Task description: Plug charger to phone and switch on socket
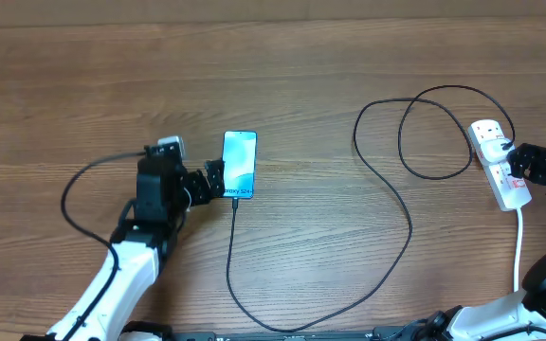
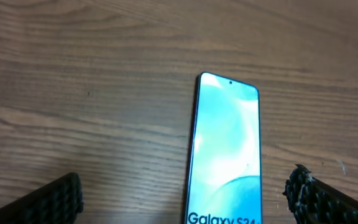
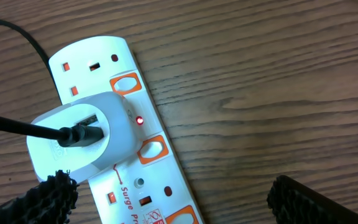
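One phone, one charger, one socket

The table looks like brown wood, its grain running lengthwise, smooth with a low satin sheen. Between the jaws of the left gripper, the phone has a glossy glass face and a thin dark rim. The pads are black and rough, knobbly like moulded rubber. Between the jaws of the right gripper, the socket is smooth white plastic, faintly shiny. The adapter close by one jaw looks the same plastic. The charger is matt black.
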Robot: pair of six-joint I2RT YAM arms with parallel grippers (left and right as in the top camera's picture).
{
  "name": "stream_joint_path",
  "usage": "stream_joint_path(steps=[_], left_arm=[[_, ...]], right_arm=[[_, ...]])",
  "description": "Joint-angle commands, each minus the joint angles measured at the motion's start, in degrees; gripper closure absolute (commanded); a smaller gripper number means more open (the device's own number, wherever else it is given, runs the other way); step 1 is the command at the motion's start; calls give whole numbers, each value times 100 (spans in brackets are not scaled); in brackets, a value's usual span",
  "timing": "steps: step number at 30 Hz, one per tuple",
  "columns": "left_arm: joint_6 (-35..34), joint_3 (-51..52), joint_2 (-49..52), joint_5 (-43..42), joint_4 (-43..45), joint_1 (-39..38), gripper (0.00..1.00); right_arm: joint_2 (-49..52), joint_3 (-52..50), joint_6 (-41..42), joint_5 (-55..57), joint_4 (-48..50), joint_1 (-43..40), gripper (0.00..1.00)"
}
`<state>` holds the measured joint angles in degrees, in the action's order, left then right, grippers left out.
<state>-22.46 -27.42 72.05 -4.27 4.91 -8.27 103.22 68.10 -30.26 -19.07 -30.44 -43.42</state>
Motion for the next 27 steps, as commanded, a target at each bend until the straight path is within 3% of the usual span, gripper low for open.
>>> stream_joint_path(steps=[1, 6, 18, 27], left_arm=[[-160, 468, -260, -15, 409, -55, 0], [-155, 955, -522, 68, 907, -33, 0], [-157, 1604, -1130, 435, 973, -22, 0], [-157, 2518, -1840, 505, 1799, 11, 0]], right_arm=[[-81, 26, -46, -4, 33, 7, 0], [-81, 26, -46, -4, 35, 7, 0], [-81, 26, -46, -4, 35, 7, 0], [-81, 26, -46, -4, 35, 7, 0]])
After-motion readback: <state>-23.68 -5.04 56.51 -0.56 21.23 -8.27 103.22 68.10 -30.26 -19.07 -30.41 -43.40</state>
